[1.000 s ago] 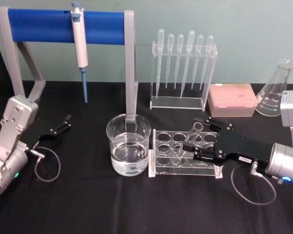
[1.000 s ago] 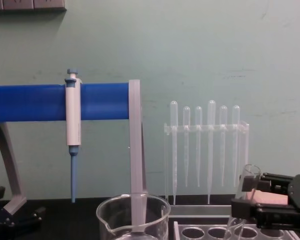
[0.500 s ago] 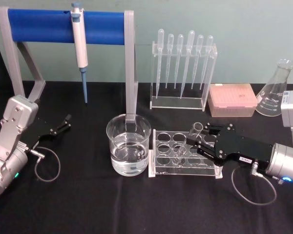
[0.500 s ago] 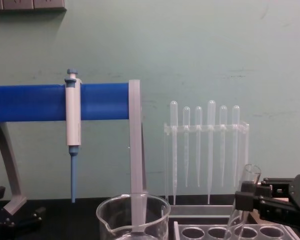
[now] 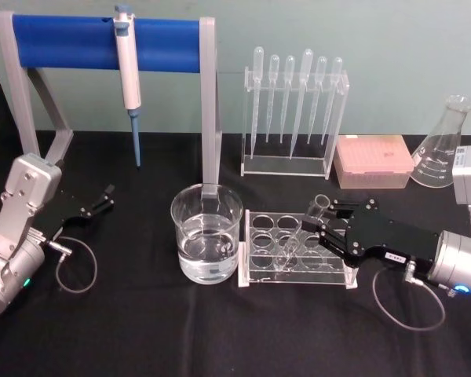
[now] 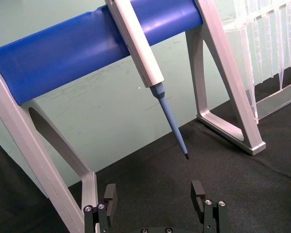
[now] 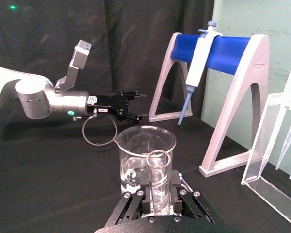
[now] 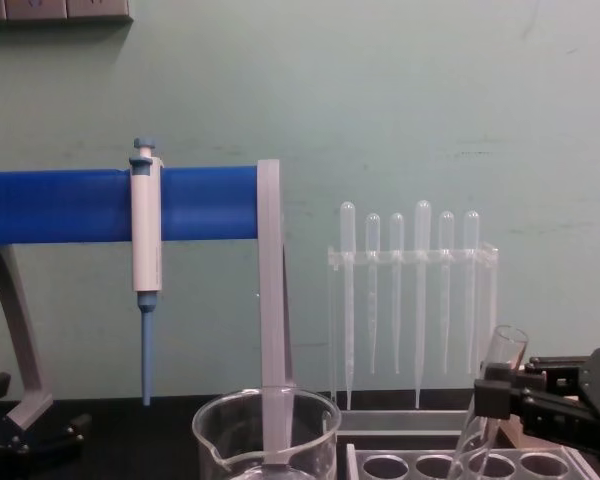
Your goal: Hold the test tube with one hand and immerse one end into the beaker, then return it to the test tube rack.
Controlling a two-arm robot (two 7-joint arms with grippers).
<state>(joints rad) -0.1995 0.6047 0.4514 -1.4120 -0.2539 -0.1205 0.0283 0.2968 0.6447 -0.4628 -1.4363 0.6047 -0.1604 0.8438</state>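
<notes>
Right gripper clamped on upper part of test tube — tube tilted, lower end down in rack. Likely step: pick-up. Next: lift clear of hole, carry to beaker just beside rack. Left gripper idle at left side, fingers apart. Black cloth on table, green wall behind.

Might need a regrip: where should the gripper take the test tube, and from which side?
Grip the test tube high, just under the rim, from the right, where the right gripper holds it. Its lower end sits in the test tube rack, it leans right, and the beaker stands left.
</notes>
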